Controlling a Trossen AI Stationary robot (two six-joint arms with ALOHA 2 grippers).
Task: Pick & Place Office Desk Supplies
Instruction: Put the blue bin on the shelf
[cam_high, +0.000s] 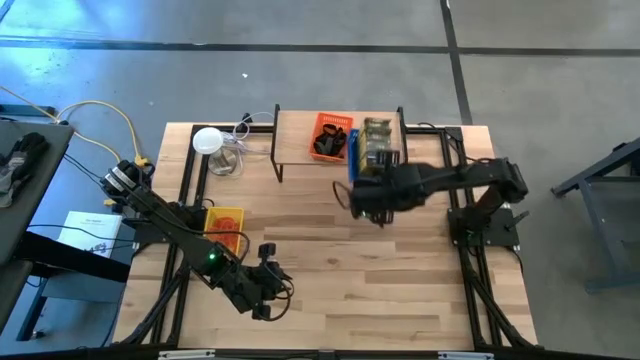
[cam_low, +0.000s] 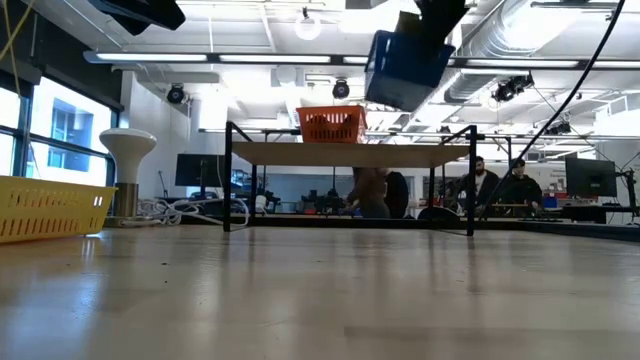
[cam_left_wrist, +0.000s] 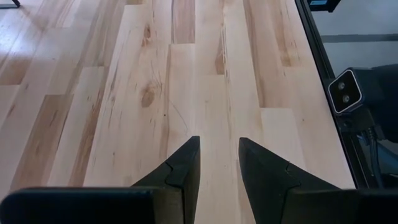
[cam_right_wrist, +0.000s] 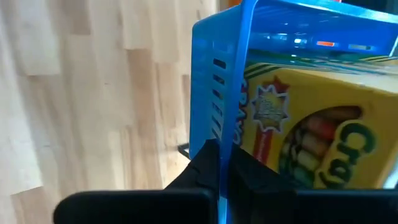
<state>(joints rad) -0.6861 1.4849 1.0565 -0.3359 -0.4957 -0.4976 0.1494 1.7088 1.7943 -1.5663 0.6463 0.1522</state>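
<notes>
Yellow-and-green crayon boxes sit inside a blue slotted plastic tray, lifted clear above the wooden table. The right gripper is clamped on the tray's rim. The left gripper hovers low over bare planks, fingers parted, holding nothing.

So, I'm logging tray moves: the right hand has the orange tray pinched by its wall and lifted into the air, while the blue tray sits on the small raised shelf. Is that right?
The colours are swapped. The right hand is shut on the wall of the blue tray and holds it in the air, as the right wrist view shows. The orange tray sits on the small raised shelf.
</notes>
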